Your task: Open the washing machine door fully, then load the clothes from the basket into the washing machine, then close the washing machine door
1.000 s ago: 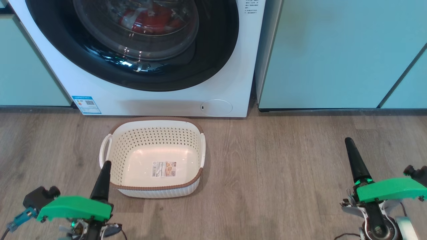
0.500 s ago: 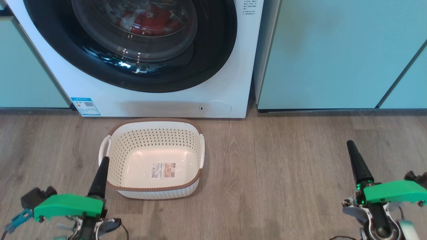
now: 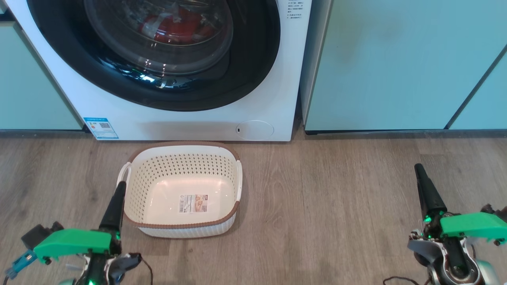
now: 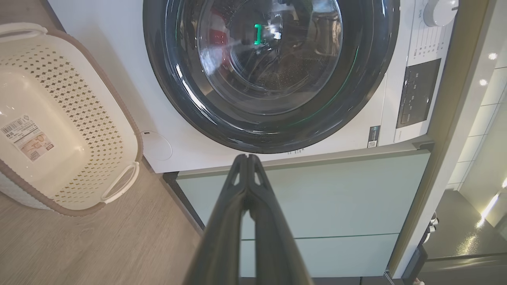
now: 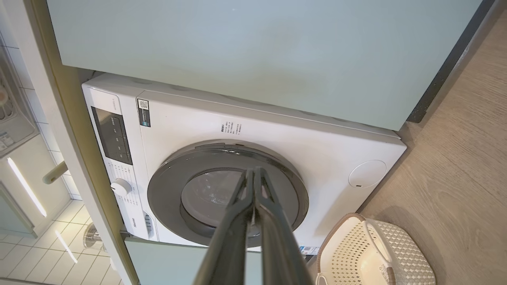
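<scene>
The washer (image 3: pixel 190 122) stands at the far side between teal cabinets (image 3: pixel 396 63), its door (image 3: pixel 245 79) closed flush. On the floor (image 3: pixel 336 198) just in front sits the basket (image 3: pixel 182 226), a label on its bottom. Red clothes (image 3: pixel 178 23) lie behind the door glass. The left tool (image 3: pixel 120 186), fingers pressed together and holding nothing, hangs at the basket's near left corner. The right tool (image 3: pixel 418 168), pinched likewise, is well to the right.

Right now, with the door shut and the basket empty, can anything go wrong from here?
Possibly. The washing machine door looks shut over the clothes, but a latch cannot be seen; it might swing open. The left gripper looks close to a handle of the basket, so a careless move could snag it.
</scene>
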